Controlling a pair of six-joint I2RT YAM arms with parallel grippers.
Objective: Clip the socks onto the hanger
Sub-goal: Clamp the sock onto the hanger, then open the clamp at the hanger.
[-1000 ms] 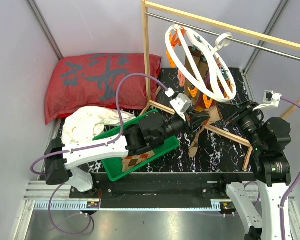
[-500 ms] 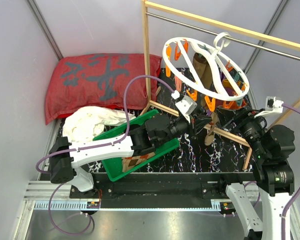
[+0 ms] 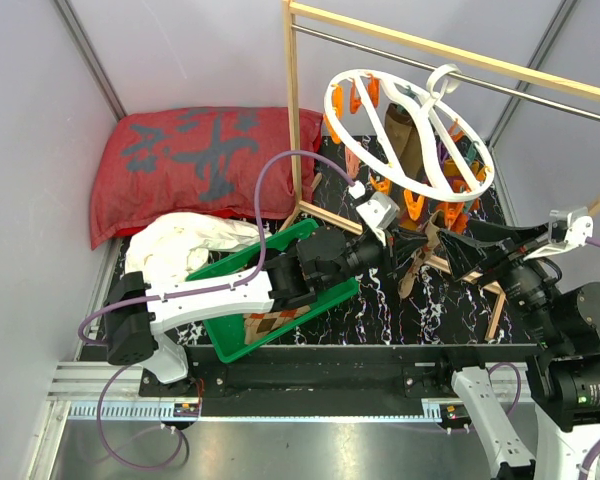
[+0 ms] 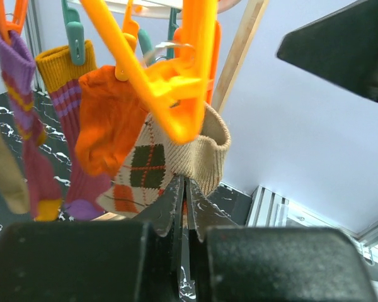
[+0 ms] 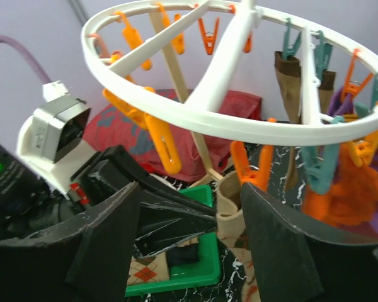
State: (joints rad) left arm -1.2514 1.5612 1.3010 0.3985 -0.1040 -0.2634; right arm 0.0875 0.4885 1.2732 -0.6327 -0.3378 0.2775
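The round white hanger (image 3: 329, 100) hangs by its hook from the metal bar, and its ring (image 5: 176, 119) fills the top of the right wrist view. A brown-and-tan argyle sock (image 4: 151, 167) hangs by its cuff from my left gripper, beside an orange clip (image 5: 249, 167). My left gripper (image 3: 405, 250) is shut on the edge of that cuff (image 5: 230, 207); in its own view the jaws (image 4: 184, 182) meet just under the sock. My right gripper (image 5: 189, 233) is open, its fingers standing either side of the clip and cuff without touching them. A second argyle sock (image 3: 270, 322) lies in the green tray (image 3: 330, 295).
Purple and orange socks (image 4: 107, 119) hang from neighbouring clips. The wooden frame's post (image 3: 295, 110) stands just left of the hanger. A red cushion (image 3: 190, 165) and a white cloth (image 3: 180, 250) lie at the back left.
The hanger has swung from a steep tilt to nearly level. My right gripper has opened and drawn back to the right, off the clip. The left gripper stays on the sock's cuff.
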